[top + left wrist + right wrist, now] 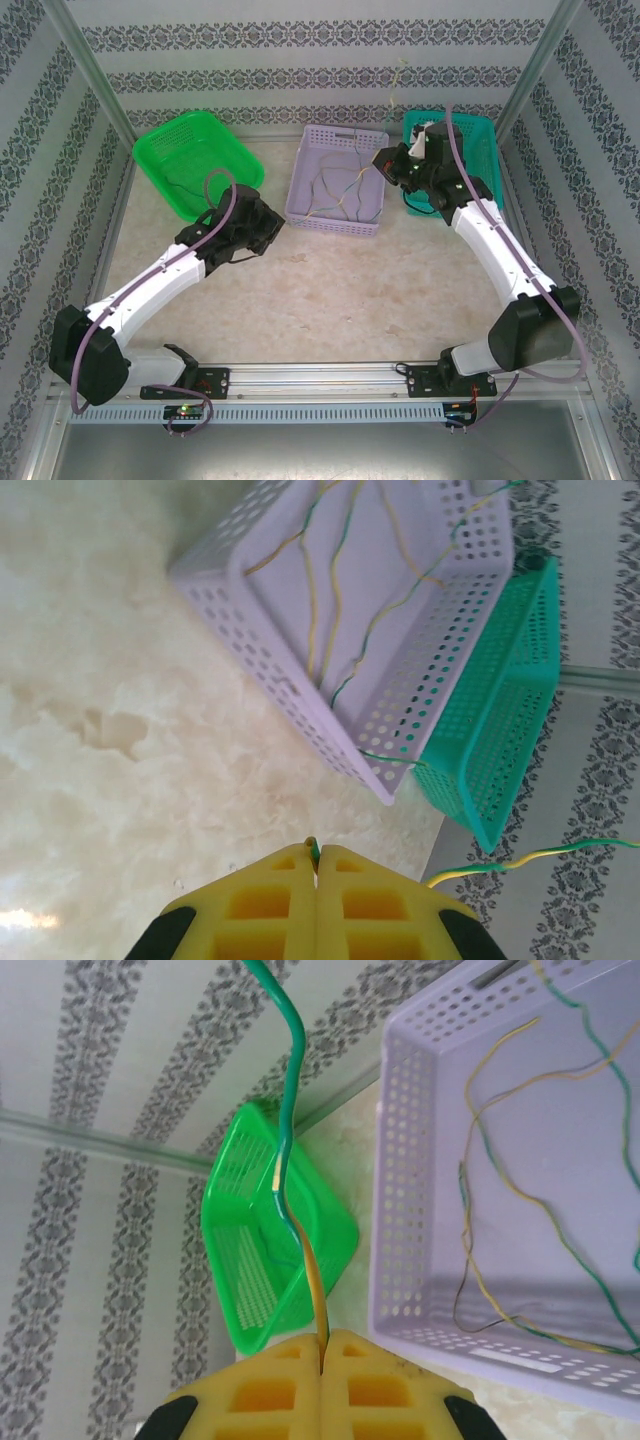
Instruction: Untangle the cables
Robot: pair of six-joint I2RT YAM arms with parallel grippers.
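Several thin cables (pixel 338 196) lie loosely crossed in the lilac basket (pixel 372 222), green, yellow and dark strands (pixel 520 1190) among them. My left gripper (pixel 268 226) hovers over the table just left of that basket. Its yellow fingers (pixel 270 900) are shut on the tip of a green-yellow cable (pixel 315 850), and a length of green-yellow cable (pixel 530 858) trails off to the right. My right gripper (pixel 388 164) is held at the basket's right rim, shut (pixel 322 1345) on a green-yellow cable (pixel 290 1130) that rises away from it.
A bright green basket (pixel 160 165) stands at the back left with a thin cable (pixel 190 185) in it. A teal basket (pixel 480 135) sits at the back right, close to the lilac one. Patterned walls and metal posts close in three sides.
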